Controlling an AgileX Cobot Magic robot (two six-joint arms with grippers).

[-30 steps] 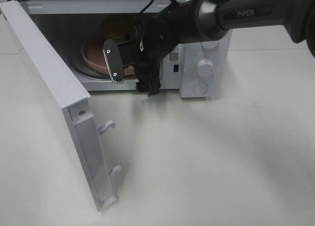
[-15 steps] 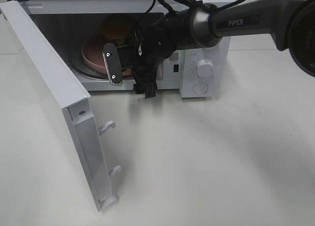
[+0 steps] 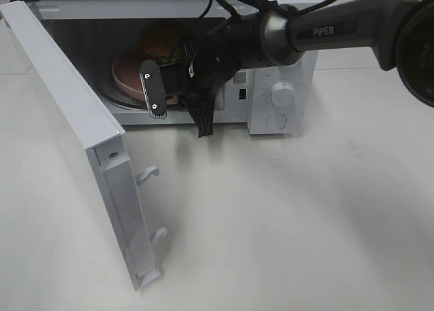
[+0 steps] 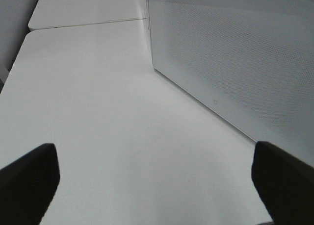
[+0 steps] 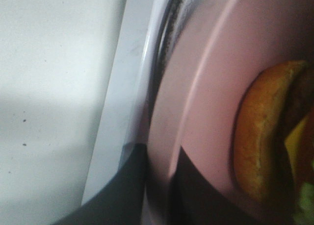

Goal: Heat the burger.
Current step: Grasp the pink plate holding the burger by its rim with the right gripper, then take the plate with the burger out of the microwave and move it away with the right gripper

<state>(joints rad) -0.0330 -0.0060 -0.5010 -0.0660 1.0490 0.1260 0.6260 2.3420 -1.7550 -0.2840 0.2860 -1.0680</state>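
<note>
burger [image 3: 163, 40] on pink plate [image 3: 132, 77], deep inside microwave [image 3: 285, 67] | right gripper [image 5: 159, 186] pinching plate rim at microwave mouth | left gripper [image 4: 152, 178] wide open, empty, beside microwave door [image 4: 235, 53] | risk: pulling back while pinched, dragging plate out, tipping burger

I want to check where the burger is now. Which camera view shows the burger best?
The right wrist view: the burger fills the frame's edge, close up, on the pink plate. The exterior high view shows only its bun deep in the microwave, partly behind the arm. The left wrist view shows none of it.
</note>
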